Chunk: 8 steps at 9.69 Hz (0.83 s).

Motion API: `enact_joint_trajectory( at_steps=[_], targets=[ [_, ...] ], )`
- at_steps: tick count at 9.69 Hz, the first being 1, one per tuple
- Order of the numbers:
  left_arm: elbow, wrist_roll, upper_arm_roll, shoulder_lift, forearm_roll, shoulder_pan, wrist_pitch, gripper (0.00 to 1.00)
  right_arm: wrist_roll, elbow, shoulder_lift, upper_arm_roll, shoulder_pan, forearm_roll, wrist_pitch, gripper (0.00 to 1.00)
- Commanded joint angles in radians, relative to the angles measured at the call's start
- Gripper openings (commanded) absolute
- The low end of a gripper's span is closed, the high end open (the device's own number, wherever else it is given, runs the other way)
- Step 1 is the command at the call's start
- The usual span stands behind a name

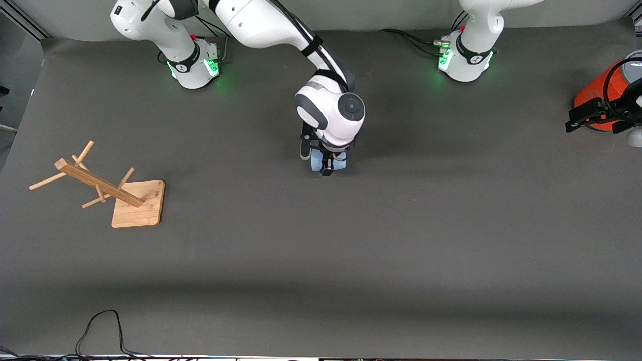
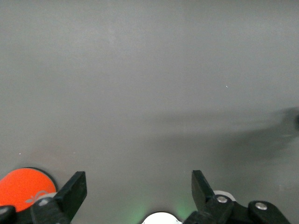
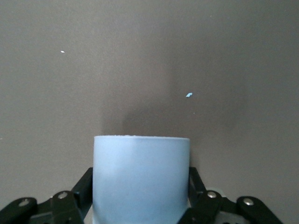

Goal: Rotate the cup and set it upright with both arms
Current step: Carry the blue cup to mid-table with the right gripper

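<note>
The pale-blue cup [image 3: 141, 179] is clamped between the fingers of the right gripper [image 1: 326, 163] at mid-table; the left gripper [image 2: 138, 189] is kept wide apart, empty, beside the orange cylinder [image 1: 599, 100].

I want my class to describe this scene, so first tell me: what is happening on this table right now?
The right arm has reached to the middle of the table, and its right claw is shut on the pale-blue cup, one finger on either side. The left claw is open and waits over the left arm's end of the table, near an orange cylinder. A wooden rack lies toward the right arm's end.
</note>
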Motion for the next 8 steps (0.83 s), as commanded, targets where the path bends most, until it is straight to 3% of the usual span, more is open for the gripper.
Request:
enact_joint_trajectory(
  at_steps=[1,2,4,8],
  targets=[
    [0.016,-0.015,-0.001,0.007,0.012,-0.003,-0.018,1.0,0.035,0.051,0.041,-0.011,0.009,-0.006,-0.002,0.7],
    [0.016,-0.016,-0.001,0.007,0.016,-0.005,-0.018,1.0,0.035,0.056,0.047,-0.011,0.009,-0.006,-0.002,0.76],
    [0.014,-0.016,-0.001,0.008,0.009,0.0,-0.015,1.0,0.035,0.056,0.047,-0.011,0.009,-0.005,-0.002,1.0],
    [0.016,-0.102,-0.013,0.045,-0.003,-0.058,0.0,1.0,0.018,0.062,0.037,-0.014,0.006,-0.006,-0.003,1.0]
  ],
)
